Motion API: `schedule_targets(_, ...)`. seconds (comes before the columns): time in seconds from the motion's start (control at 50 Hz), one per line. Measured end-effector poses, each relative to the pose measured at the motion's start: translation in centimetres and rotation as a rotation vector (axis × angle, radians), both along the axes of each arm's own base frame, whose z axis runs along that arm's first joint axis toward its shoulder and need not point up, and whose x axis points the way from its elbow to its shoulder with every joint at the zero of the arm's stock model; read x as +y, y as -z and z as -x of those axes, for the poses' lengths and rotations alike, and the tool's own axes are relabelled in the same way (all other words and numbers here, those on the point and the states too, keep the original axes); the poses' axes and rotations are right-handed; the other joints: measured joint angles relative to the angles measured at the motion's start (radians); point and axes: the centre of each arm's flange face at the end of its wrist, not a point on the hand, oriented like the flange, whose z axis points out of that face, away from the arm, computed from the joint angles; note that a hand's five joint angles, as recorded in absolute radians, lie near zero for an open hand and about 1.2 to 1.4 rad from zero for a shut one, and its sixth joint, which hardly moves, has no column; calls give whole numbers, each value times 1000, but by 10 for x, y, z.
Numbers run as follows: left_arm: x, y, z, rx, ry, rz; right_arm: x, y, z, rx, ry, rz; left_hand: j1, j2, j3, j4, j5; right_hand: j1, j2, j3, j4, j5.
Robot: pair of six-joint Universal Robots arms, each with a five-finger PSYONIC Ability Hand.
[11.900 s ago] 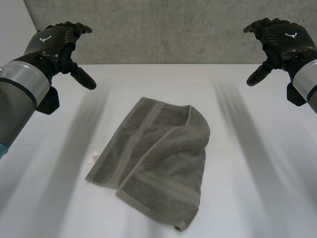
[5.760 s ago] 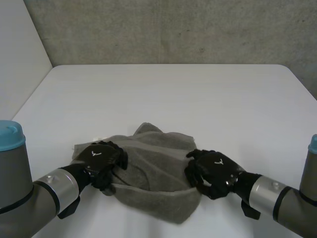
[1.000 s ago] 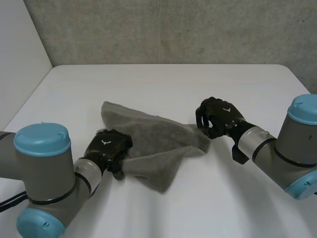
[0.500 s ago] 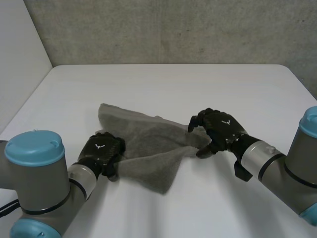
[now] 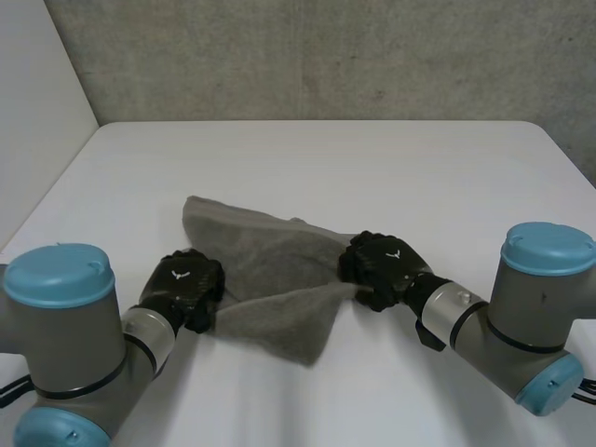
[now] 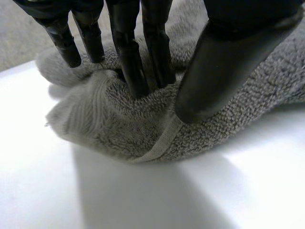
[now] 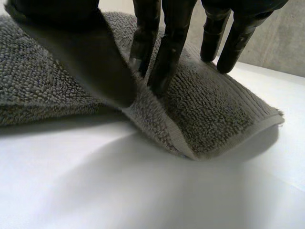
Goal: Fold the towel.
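A white table (image 5: 391,168) stood against a rough grey concrete wall (image 5: 326,56), and both arms reached in over its near half. The black left hand (image 5: 186,284) sat at the left end of a rumpled grey terry-cloth towel (image 5: 270,265), closed narrowly on it. In the left wrist view its fingers (image 6: 128,57) dug down into a bunched fold of the pile. The thumb (image 6: 214,71) pressed on the same fold from the other side, so the cloth was pinched between them, with a flat woven hem band curving out just below the thumb. The black right hand (image 5: 377,270) held the towel's right end in the same tight way. In the right wrist view its thumb (image 7: 95,62) and fingers (image 7: 167,47) clamped a doubled edge of cloth, and a hemmed corner stuck out past the fingertips and rested on the table. The towel lay on the near middle of the table between the two hands. It was not flat: one broad part spread toward the far left, a ridge ran across from hand to hand, and a loose flap hung toward the near side, ending in a blunt point.
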Motion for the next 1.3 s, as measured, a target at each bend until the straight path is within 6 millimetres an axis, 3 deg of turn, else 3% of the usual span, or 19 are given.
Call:
schedule_targets(0.12, 1, 8, 3, -11, 11, -22, 1, -2, -3, -8, -6, 0, 51, 64, 0, 0, 73, 105, 91, 0, 0, 130)
schedule_targets(0.24, 2, 8, 3, -11, 14, -21, 2, -8, -1, -19, 1, 3, -20, -25, 0, 0, -35, 105, 91, 0, 0, 130)
schedule_targets(0.34, 2, 5, 1, -10, 5, -15, -2, -11, 2, -32, 22, 12, -319, -348, 0, 0, -365, 106, 91, 0, 0, 130)
schedule_targets(0.4, 2, 4, 0, -10, 0, -13, -9, -13, 5, -49, 55, 22, -405, -433, 0, 0, -469, 106, 92, 0, 0, 130)
schedule_targets(0.66, 13, -1, -2, -9, 11, -16, -24, -20, 10, -96, 130, 28, -425, -444, 0, 0, -476, 106, 97, 0, 0, 130)
schedule_targets(0.76, 14, -2, -3, -8, 13, -16, -24, -20, 9, -96, 127, 27, -319, -317, 0, 0, -332, 106, 97, 0, 0, 130)
schedule_targets(0.92, 7, -3, -3, -3, 3, 1, -24, -20, 10, -94, 127, 26, 276, 269, 0, 0, 269, 106, 97, 0, 0, 130)
schedule_targets(1.04, -3, -10, -2, 10, -12, 36, -18, -24, 11, -89, 107, 18, 287, 277, 0, 0, 287, 110, 97, 0, 0, 130)
schedule_targets(1.22, -14, -21, -3, -32, 26, 72, 20, -37, 7, -39, -111, -53, 287, 277, 0, 0, 287, 110, 101, 0, 0, 136)
schedule_targets(1.3, -28, -31, 0, -73, 72, 118, 27, -42, 5, 15, -194, -45, 287, 277, 0, 0, 287, 110, 101, 0, 0, 136)
